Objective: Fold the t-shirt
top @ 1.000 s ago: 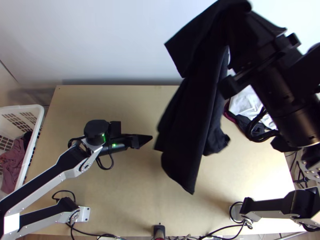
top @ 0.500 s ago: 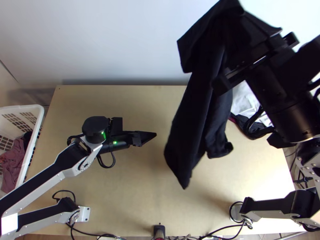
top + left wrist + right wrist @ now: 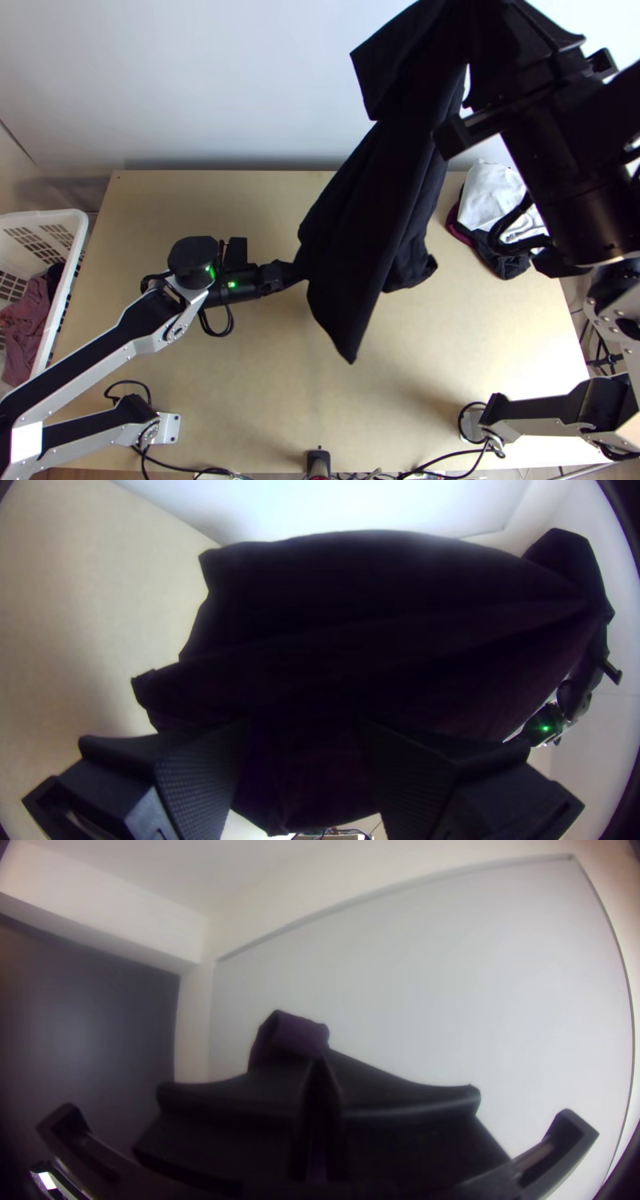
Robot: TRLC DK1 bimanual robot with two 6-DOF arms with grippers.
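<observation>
Here's the right gripper point(image 3: 520, 56), high over the counter point(image 3: 200, 400), and it has the shirt point(image 3: 368, 200)! In the right wrist view, the fingers point(image 3: 400, 1127) of the right gripper point(image 3: 319, 1063) are pinched together on the dark cloth, with a small purplish fold poking out past the tips. From there the shirt hangs down in long, loose folds, gathered rather than spread, one flap draped over beside the grip; which part is pinched, I can't tell. Over to the left gripper point(image 3: 290, 274), well above the counter, tips right at the shirt's hanging lower part. The left wrist view has its fingers point(image 3: 197, 773) wide apart, dark cloth between them and spreading out beyond, but whether they touch it, I can't say. Below the right gripper, toward the counter's right side, there's a white cloth point(image 3: 490, 200) with a dark cloth point(image 3: 506, 262) just beside it. And out on the far left, well apart from the left gripper, a white basket point(image 3: 64, 215) with a reddish cloth point(image 3: 28, 320) inside.
</observation>
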